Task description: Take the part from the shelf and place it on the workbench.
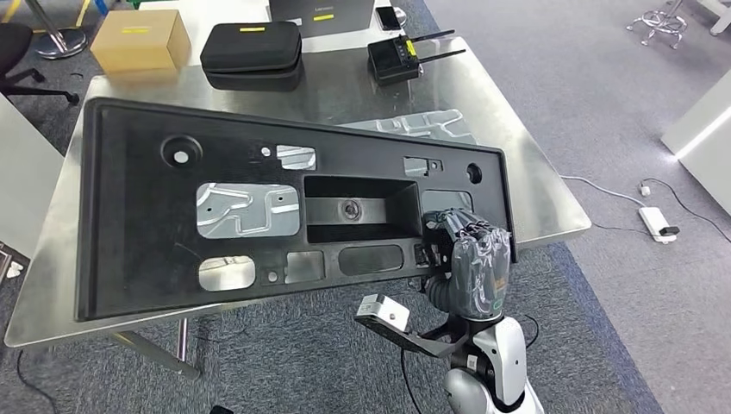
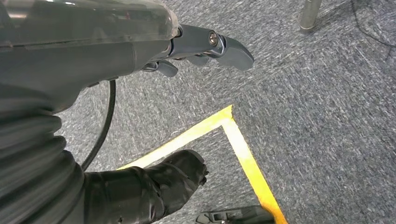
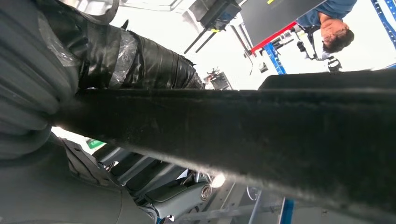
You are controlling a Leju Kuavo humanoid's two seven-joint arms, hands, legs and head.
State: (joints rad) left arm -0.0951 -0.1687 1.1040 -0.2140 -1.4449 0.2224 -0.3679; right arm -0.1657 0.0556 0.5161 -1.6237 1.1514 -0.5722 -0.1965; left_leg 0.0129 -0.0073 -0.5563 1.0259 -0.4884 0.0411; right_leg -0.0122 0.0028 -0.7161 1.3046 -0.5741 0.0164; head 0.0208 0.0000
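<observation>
A large black flat panel part [image 1: 138, 224] with several cut-outs is over the metal workbench [image 1: 552, 203], slightly tilted, its near edge overhanging the bench's front. My right hand [image 1: 470, 259] grips the panel's near right edge, fingers curled over the top. In the right wrist view the panel's black edge [image 3: 261, 135] runs across between the thumb [image 3: 140, 60] and the palm. My left hand [image 2: 205, 46] hangs beside my body over the carpet, holding nothing, fingers loosely extended.
At the bench's far edge sit a cardboard box [image 1: 140, 39], a black zip case [image 1: 253, 53] and a black radio unit with antennas [image 1: 396, 59]. A shiny metal stamped part [image 1: 422, 125] lies under the panel. Yellow floor tape [image 2: 243, 149] marks the carpet. A person [image 3: 334, 28] stands beyond.
</observation>
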